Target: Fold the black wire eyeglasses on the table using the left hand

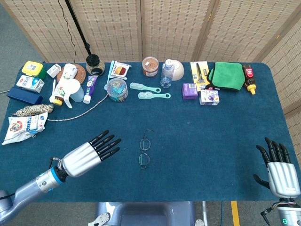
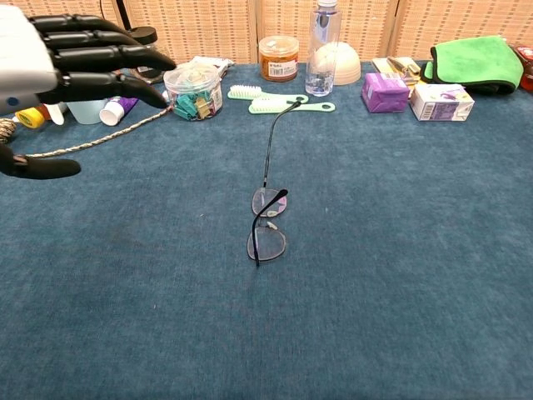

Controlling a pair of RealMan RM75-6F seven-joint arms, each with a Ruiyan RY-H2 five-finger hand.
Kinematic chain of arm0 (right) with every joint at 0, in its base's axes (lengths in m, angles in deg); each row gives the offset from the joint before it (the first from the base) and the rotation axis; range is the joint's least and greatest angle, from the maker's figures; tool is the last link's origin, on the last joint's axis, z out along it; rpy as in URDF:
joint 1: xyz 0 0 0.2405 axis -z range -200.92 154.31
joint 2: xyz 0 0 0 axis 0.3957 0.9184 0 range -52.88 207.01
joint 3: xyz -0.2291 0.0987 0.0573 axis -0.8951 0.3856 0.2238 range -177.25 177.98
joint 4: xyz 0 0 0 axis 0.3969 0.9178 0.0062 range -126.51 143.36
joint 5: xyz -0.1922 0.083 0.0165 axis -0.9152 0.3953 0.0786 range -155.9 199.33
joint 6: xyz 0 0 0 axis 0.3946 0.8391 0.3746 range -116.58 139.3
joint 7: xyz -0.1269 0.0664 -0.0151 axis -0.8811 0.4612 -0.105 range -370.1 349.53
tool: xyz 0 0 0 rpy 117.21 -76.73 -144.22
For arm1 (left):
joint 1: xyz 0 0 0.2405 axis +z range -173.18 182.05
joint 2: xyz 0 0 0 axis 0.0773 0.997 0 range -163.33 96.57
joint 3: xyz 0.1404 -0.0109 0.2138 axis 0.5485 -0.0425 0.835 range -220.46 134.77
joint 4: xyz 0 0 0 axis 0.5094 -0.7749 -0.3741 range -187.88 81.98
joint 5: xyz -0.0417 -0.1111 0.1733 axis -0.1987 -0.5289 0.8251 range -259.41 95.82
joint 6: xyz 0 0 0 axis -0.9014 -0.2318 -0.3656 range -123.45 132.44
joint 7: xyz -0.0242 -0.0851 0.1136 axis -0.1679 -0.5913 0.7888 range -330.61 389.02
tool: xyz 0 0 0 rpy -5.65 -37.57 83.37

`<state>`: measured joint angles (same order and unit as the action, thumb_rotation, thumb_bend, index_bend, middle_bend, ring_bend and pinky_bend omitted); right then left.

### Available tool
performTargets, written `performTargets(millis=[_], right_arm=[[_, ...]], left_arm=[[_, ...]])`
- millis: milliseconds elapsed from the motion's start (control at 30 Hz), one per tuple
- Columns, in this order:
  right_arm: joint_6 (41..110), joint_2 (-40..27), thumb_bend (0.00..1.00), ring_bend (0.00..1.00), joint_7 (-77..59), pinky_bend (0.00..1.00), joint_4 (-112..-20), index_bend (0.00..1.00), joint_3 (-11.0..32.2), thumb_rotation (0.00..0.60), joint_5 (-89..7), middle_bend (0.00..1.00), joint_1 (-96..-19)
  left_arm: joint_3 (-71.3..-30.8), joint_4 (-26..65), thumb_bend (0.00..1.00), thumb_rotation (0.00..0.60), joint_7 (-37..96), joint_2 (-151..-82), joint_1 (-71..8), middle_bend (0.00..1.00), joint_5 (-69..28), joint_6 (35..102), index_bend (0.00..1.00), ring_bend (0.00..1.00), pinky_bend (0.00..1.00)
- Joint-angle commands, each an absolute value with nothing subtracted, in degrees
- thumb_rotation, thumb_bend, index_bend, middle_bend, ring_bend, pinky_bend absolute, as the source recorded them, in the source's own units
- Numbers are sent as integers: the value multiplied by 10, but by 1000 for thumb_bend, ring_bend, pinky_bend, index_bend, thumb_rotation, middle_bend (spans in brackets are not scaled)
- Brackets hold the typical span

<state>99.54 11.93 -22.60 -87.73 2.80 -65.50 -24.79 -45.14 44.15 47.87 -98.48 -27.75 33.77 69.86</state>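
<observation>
Some legible text on the white packet.
</observation>
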Motion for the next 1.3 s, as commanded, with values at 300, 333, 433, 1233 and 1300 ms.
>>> performTargets(millis=[300,333,433,1233,1300], right_arm=[[997,115,0,50,-213,64,-867,172,29,600,-656,21,-246],[997,115,0,50,-212,64,-866,172,29,600,-656,21,-246],[997,115,0,50,-209,64,-864,172,29,600,-656,21,-246],[1008,117,0,50,-155,64,-828,175,38,600,-648,21,-238],[1010,118,0,50,-151,64,-826,177,39,600,-647,21,-237]], left_arm=[[-472,495,264,584,619,-1014,-326,0,312,587,48,0,1],[-475,501,264,583,632,-1019,-330,0,308,579,43,0,0],[-480,514,264,582,664,-1030,-338,0,296,559,28,0,0],[-508,536,264,584,896,-1141,-390,0,149,427,18,0,0],[-511,536,264,584,914,-1148,-396,0,130,418,24,0,0]])
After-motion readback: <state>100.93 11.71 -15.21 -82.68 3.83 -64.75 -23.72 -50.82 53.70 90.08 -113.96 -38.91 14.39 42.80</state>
